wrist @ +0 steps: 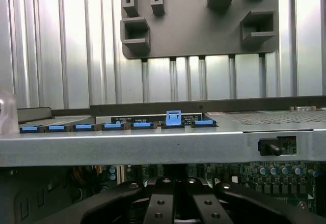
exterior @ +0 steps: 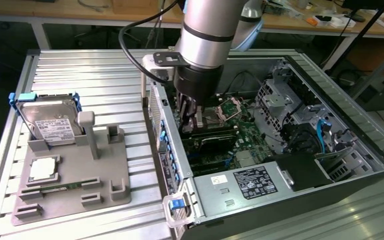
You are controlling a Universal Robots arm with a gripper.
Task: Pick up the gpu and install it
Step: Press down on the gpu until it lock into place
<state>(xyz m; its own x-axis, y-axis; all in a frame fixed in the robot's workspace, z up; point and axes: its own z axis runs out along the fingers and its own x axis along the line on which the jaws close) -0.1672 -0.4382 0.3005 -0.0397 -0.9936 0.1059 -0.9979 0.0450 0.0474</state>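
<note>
Closest up is the blue latch (exterior: 176, 206) on the near corner of the PC case (exterior: 372, 165), with the power supply (exterior: 242, 186) lying right behind it.

Going from the left: the ribbed metal surface (exterior: 98, 75) has lots of bare room at the far side. Nearer sits the grey holder tray (exterior: 65, 192). A hard drive (exterior: 50, 122) in a blue frame stands tilted at the tray's far end, a silver square chip (exterior: 43, 169) lies in the middle, and a thin green memory stick (exterior: 55, 187) lies flat towards the near end. There's a strip of bare surface between the tray and the case.

Next comes the case's left wall (exterior: 168, 150), lined with blue clips. In the wrist view that same rim (wrist: 153, 145) runs straight across just beyond the fingers (wrist: 158, 203), so clearance on that side is tight.

The arm comes straight down into the open case. The end effector (exterior: 192, 116) has its fingers drawn together, right at the top edge of the gpu (exterior: 212, 136). Can't honestly tell if the card's edge is pinched between them. The gpu stands on edge over the motherboard (exterior: 249, 132), just inside the left wall.

Right of it is the CPU socket (exterior: 231, 107), then the metal drive cage (exterior: 279, 100) and some blue cables (exterior: 322, 135), boxing in that side.
</note>
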